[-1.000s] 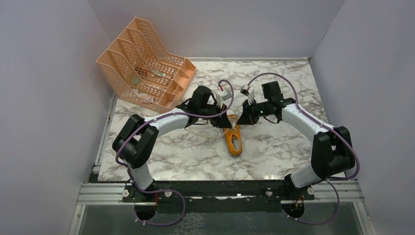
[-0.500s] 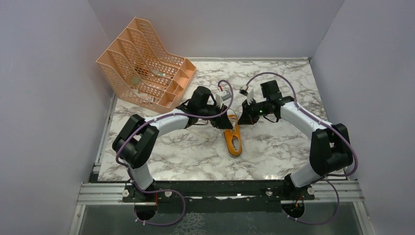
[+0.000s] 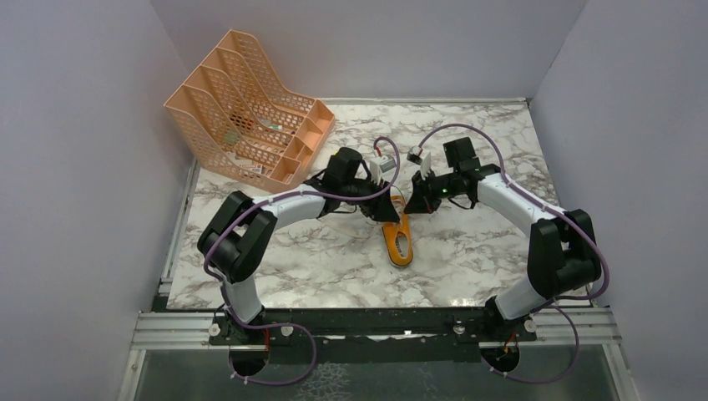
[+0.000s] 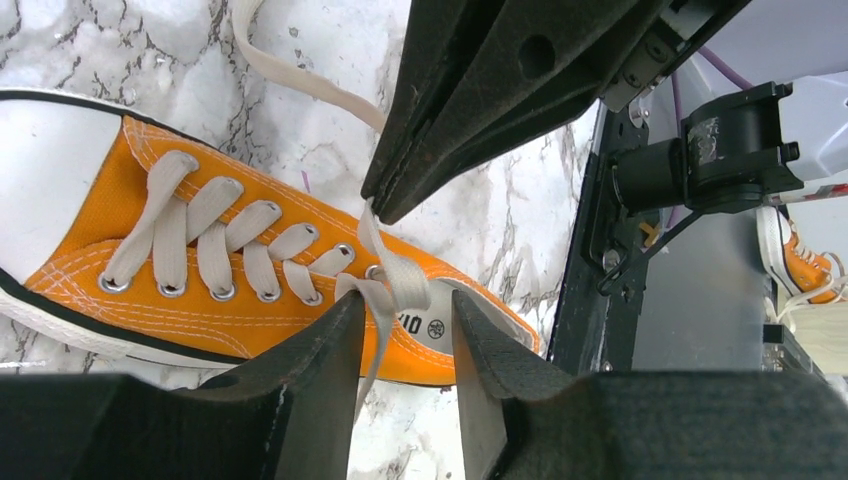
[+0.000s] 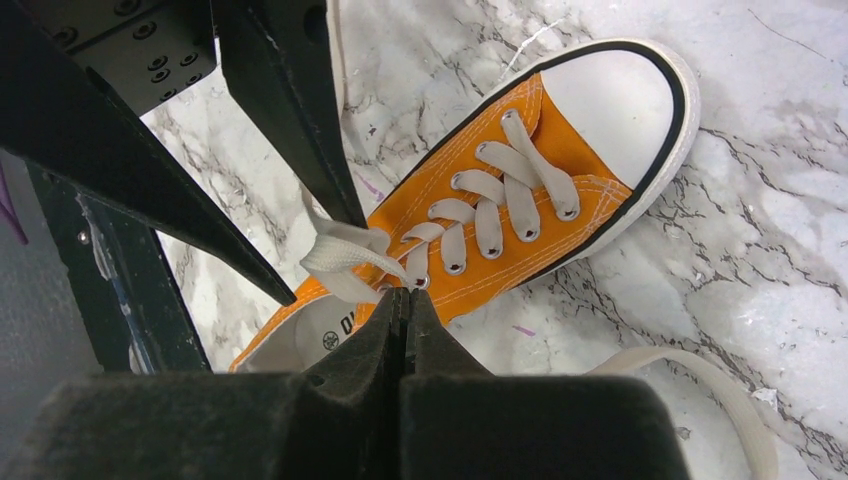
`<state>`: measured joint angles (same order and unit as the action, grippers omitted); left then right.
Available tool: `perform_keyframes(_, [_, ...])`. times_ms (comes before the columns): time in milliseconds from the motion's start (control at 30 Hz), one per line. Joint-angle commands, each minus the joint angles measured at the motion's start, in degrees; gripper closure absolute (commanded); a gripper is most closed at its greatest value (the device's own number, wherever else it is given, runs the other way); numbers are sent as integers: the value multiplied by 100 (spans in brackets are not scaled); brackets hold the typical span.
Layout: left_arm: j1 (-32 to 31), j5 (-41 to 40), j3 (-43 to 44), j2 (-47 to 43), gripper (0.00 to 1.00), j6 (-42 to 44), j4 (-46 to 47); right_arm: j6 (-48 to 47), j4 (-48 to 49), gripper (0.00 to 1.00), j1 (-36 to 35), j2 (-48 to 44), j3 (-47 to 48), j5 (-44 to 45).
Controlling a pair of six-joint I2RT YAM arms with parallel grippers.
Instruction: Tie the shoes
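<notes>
Mid-frame in the top view, the shoe (image 3: pixel 401 242) lies on the table (image 3: pixel 484 242) under both grippers: your right gripper (image 5: pixel 405 300) is pinched tight on the lace (image 4: pixel 392 285), your left gripper (image 4: pixel 405 302) stands narrowly apart astride it. Close the left off-centre and I judge the strand slips out, or a hard pull drags the light shoe. Only the wrist views show the lace between the fingers (image 4: pixel 310 380); from above the arms (image 3: pixel 288 203) hide it.

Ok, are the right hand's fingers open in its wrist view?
No, the right hand is pressed shut with no gap, pinching the orange sneaker's white lace.
</notes>
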<state>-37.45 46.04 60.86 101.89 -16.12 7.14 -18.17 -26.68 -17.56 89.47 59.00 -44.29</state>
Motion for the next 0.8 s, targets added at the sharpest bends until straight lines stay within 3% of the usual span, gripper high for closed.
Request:
perform_keyframes(0, [36, -82, 252, 57, 60, 95, -16, -161, -124, 99, -45, -40, 125, -218])
perform_keyframes(267, [36, -175, 423, 150, 62, 188, -202, -222, -119, 99, -80, -70, 119, -310])
perform_keyframes(667, [36, -259, 431, 143, 90, 408, -525, -143, -13, 99, -80, -75, 191, 31])
perform_keyframes(767, [39, -260, 507, 184, 92, 417, -614, -106, 111, 99, -81, -129, 220, 365])
